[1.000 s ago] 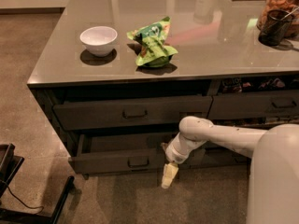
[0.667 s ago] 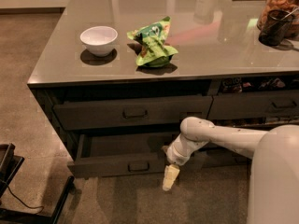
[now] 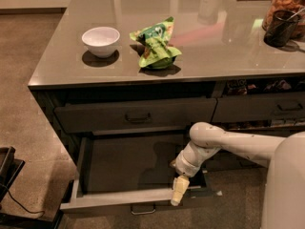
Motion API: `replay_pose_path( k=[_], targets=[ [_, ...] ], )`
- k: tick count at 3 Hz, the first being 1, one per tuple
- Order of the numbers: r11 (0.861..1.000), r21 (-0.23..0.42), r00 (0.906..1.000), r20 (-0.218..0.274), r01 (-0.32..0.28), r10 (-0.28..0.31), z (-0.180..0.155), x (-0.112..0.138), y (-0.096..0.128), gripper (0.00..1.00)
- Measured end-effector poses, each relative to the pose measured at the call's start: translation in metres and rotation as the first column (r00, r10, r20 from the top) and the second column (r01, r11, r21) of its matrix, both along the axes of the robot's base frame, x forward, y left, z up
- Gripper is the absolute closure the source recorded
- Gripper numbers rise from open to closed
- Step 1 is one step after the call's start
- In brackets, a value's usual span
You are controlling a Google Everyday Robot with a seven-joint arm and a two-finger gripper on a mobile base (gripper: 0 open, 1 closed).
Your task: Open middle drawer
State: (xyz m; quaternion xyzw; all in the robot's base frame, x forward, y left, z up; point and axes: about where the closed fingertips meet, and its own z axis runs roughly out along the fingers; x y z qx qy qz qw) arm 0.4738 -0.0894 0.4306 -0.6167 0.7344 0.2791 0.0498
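The middle drawer (image 3: 119, 199) is pulled far out from the counter. Its pale grey inner walls and dark floor (image 3: 124, 163) show, and the floor looks bare. Its small loop handle (image 3: 143, 209) sits at the centre of the front, at the bottom of the view. My gripper (image 3: 177, 192) hangs from the white arm (image 3: 224, 144) that comes in from the right. It is at the top edge of the drawer's front wall, a little right of the handle.
A closed drawer (image 3: 136, 116) with the same kind of handle sits above it, another (image 3: 267, 109) to its right. The countertop holds a white bowl (image 3: 100, 39), a green chip bag (image 3: 156, 46), a dark cup (image 3: 280, 27) and a jar (image 3: 288, 1). A black object (image 3: 7, 175) stands on the floor at the left.
The middle drawer has slid much farther out, from barely open to wide open. My gripper has moved with its front wall, away from the counter.
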Motion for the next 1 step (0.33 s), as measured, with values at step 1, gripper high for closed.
replay_pose_path(
  k=[1],
  targets=[
    [1.0,0.0,1.0,0.0,0.0,0.0,0.0,0.0,0.0,0.0]
  ],
)
